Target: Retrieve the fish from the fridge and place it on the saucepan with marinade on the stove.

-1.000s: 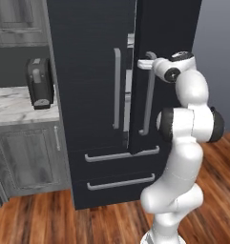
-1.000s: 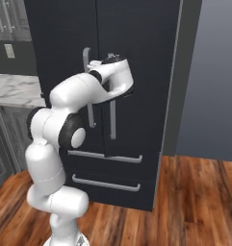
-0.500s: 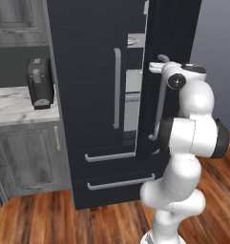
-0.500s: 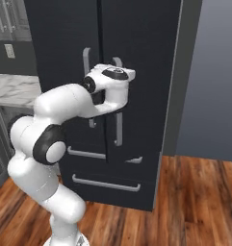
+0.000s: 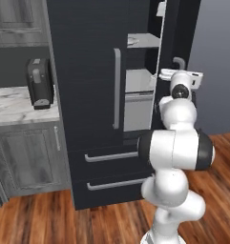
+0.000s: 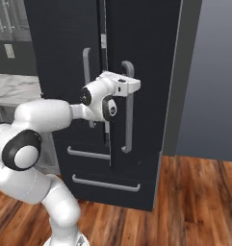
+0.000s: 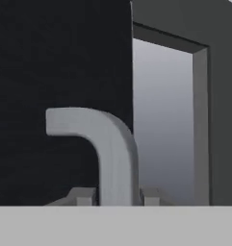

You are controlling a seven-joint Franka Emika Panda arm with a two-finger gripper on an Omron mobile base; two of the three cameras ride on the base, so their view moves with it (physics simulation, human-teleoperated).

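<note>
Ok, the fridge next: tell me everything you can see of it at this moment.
The fridge is a tall, matte black double-door unit with long grey bar handles and two lower drawers, standing on a wood floor beside a marble counter. Its right door is swung partly open, showing pale grey shelves inside; the left door is shut. The gripper sits at the right door's handle, a fingertip on each side of the bar. No fish is visible through the gap.

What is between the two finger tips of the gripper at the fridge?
In the hand view, the grey bar handle of the fridge door stands between the gripper finger tips.
</note>
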